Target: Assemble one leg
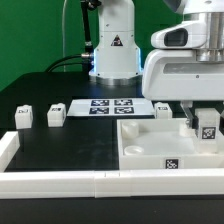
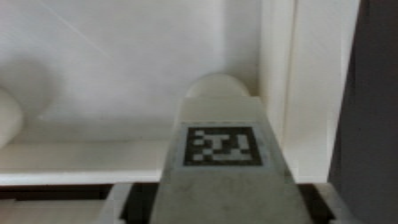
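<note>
My gripper (image 1: 206,122) is shut on a leg (image 1: 208,129), a small white block with a black-and-white tag facing the camera. It holds the leg over the near right corner of the large white recessed tabletop (image 1: 150,150); I cannot tell whether they touch. In the wrist view the leg (image 2: 222,150) fills the middle between the jaws of the gripper (image 2: 217,205), with the tabletop's white floor and wall (image 2: 107,70) behind it. Three more legs lie on the black table: two (image 1: 24,117) (image 1: 56,115) at the exterior view's left, one (image 1: 163,110) behind the tabletop.
The marker board (image 1: 108,106) lies flat at the back middle. The robot's base (image 1: 112,50) stands behind it. A low white wall (image 1: 70,181) runs along the table's front edge and left corner.
</note>
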Controlling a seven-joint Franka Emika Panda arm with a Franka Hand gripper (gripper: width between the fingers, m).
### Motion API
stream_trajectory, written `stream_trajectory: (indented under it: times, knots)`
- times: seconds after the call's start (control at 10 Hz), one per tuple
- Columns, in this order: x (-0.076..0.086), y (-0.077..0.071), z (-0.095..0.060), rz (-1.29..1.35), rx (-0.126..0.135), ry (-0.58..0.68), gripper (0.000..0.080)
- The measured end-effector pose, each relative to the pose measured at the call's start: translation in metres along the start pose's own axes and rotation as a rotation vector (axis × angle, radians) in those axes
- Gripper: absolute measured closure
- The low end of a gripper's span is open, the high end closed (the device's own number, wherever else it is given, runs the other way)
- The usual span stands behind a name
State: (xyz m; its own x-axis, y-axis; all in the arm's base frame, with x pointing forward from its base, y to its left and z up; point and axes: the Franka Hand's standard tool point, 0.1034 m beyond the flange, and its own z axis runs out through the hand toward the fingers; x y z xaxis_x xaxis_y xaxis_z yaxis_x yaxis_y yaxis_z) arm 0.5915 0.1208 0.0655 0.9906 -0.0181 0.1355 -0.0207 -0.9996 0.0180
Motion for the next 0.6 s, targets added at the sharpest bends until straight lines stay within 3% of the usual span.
stream_trajectory:
  times: [0.3, 0.6]
  knots:
    - [-0.001, 0.001, 0.000, 0.315, -0.004, -0.010, 0.0509]
    - [-0.005, 0.022, 0.000, 0.677, -0.060, -0.016, 0.0507]
